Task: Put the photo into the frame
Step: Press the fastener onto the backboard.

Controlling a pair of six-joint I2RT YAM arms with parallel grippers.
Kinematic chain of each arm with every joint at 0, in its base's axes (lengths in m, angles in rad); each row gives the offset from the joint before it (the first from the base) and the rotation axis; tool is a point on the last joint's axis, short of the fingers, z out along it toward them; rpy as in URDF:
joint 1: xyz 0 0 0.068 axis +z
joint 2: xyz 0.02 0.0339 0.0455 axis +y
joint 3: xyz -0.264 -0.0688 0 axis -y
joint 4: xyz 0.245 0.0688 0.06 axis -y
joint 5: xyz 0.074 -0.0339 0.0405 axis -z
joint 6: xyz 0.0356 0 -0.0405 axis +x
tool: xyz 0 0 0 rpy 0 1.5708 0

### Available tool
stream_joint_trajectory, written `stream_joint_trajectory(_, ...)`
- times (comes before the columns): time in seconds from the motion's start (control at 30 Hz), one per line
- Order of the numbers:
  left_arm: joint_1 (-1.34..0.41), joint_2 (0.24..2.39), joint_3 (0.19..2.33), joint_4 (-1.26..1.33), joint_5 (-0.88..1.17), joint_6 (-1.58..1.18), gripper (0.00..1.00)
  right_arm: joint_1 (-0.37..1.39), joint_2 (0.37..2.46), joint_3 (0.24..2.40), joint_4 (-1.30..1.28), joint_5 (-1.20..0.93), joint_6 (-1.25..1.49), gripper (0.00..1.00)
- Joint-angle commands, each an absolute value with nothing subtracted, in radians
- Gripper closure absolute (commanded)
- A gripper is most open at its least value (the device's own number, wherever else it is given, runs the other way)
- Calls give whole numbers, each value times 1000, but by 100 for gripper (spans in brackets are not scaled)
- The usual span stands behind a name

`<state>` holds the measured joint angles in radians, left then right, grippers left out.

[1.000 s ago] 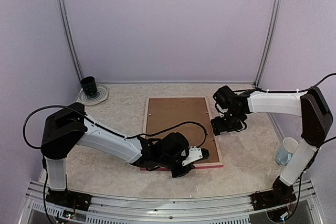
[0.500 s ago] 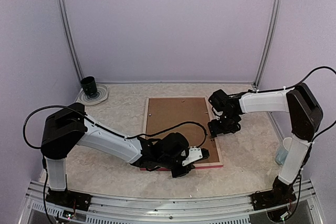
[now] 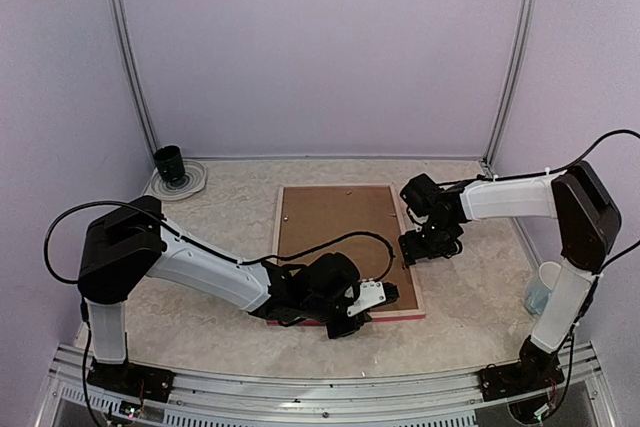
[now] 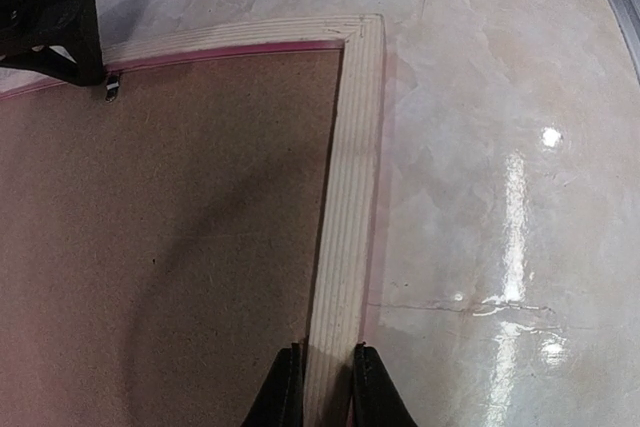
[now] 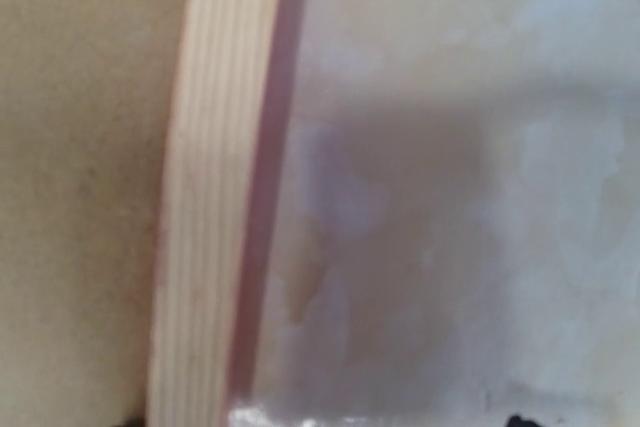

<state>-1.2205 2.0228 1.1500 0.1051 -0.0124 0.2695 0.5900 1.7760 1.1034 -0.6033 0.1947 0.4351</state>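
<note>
The left tool (image 4: 325, 387) pinches the near edge of the frame (image 4: 350, 197). The right tool (image 3: 428, 245), wide open and empty, should come down slowly on the right edge.

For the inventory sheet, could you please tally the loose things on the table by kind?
Pink-edged pale wood rectangular picture frame: 1
Brown rectangular backing board: 1
Cups: 2, a dark cylindrical cup and a white-and-blue mug
Pale round saucer: 1
Total: 5
</note>
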Motion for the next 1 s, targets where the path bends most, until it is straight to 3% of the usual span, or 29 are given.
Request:
stream_joint_trajectory(0.0, -1212, 2048, 1135, 102, -75, 220, 94, 607, 1756, 1076, -700, 195, 422, 21)
stream_joint_trajectory(0.57, -1212, 2050, 1135, 105, -78, 216, 95, 624, 1755, 1083, -724, 180, 408, 21)
stream_joint_trajectory(0.97, -1212, 2045, 1129, 112, -76, 219, 95, 613, 1767, 1225, -733, 228, 393, 20)
